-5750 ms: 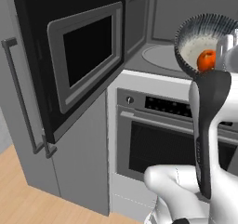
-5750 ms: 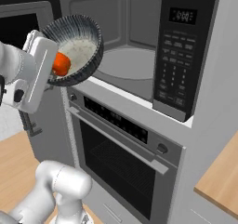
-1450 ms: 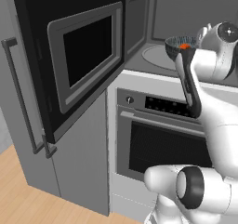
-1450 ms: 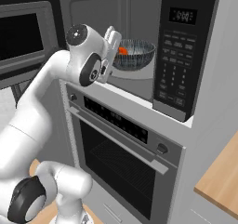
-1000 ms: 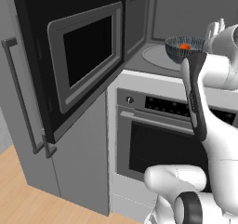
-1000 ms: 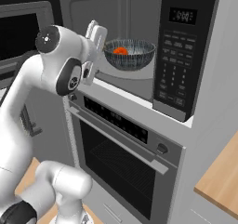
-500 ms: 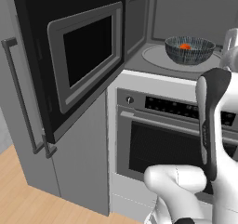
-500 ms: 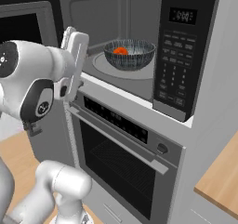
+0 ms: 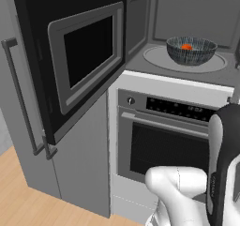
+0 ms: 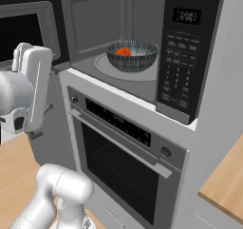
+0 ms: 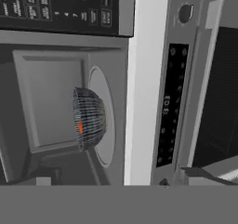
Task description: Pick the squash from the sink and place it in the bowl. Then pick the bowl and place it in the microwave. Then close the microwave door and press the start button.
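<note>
The ribbed dark bowl (image 9: 191,50) stands on the round turntable (image 9: 154,57) inside the open microwave (image 10: 95,19), with the orange squash (image 9: 186,47) lying in it. From the other side the bowl (image 10: 132,55) and squash (image 10: 123,52) show the same. The hand view is rolled sideways and shows the bowl (image 11: 88,118) from in front. The microwave door (image 9: 84,61) is swung wide open to the left. My gripper (image 10: 34,83) hangs in front of the cabinet, well left of the cavity, with nothing in it. The sink is out of view.
The microwave's control panel (image 10: 182,52) is right of the cavity. A wall oven (image 9: 168,140) with a control strip sits directly below. A tall grey cabinet with a long handle (image 9: 21,98) stands left, behind the door. A wooden counter corner (image 10: 225,185) is at the far right.
The gripper held the bowl with the squash earlier, set it on the turntable, let go and has drawn back out of the microwave toward the base. The bowl stays put.
</note>
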